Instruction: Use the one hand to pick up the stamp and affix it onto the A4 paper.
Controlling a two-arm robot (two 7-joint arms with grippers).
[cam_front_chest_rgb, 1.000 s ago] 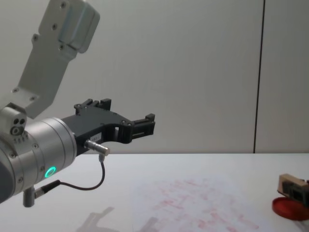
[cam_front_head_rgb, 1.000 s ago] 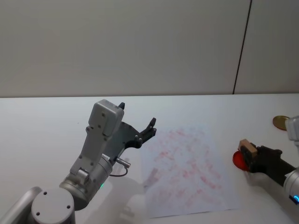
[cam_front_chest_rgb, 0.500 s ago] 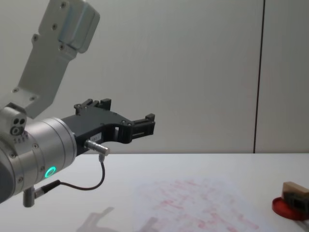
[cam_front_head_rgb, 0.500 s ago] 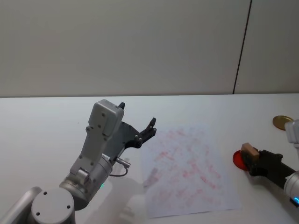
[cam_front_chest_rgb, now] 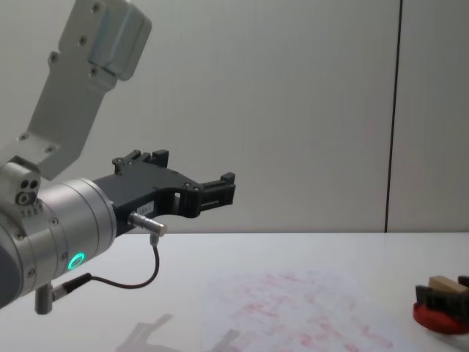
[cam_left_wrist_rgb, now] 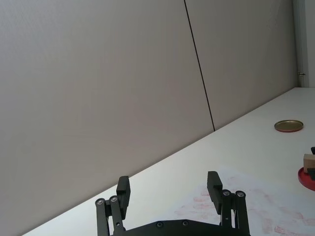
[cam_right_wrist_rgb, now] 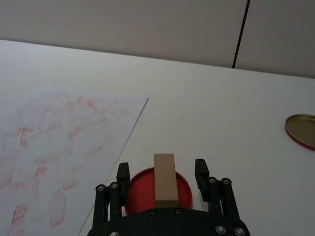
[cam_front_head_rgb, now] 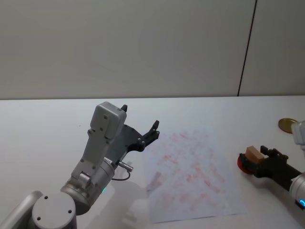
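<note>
The stamp [cam_right_wrist_rgb: 165, 179], a light tan wooden block, rests on the round red ink pad [cam_right_wrist_rgb: 142, 194] just right of the A4 paper [cam_front_head_rgb: 190, 176], which is covered in faint red marks. My right gripper [cam_right_wrist_rgb: 162, 172], the slim black hand, is open, with one finger on each side of the stamp and a gap to both. In the head view the stamp [cam_front_head_rgb: 253, 153] is at the far right in front of the right gripper [cam_front_head_rgb: 255, 159]. The chest view has the stamp [cam_front_chest_rgb: 443, 284] low at the right edge. My left gripper [cam_front_head_rgb: 143, 136] hangs open above the paper's left side.
A flat gold lid [cam_front_head_rgb: 286, 124] lies on the white table [cam_front_head_rgb: 47, 129] beyond the ink pad [cam_front_head_rgb: 244, 163]. The big silver left arm [cam_front_chest_rgb: 58, 235] with its green ring light takes up the left of the chest view. A grey wall stands behind the table.
My right gripper held the stamp over the red pad, then set it down on the pad and opened its fingers. The left arm has not moved.
</note>
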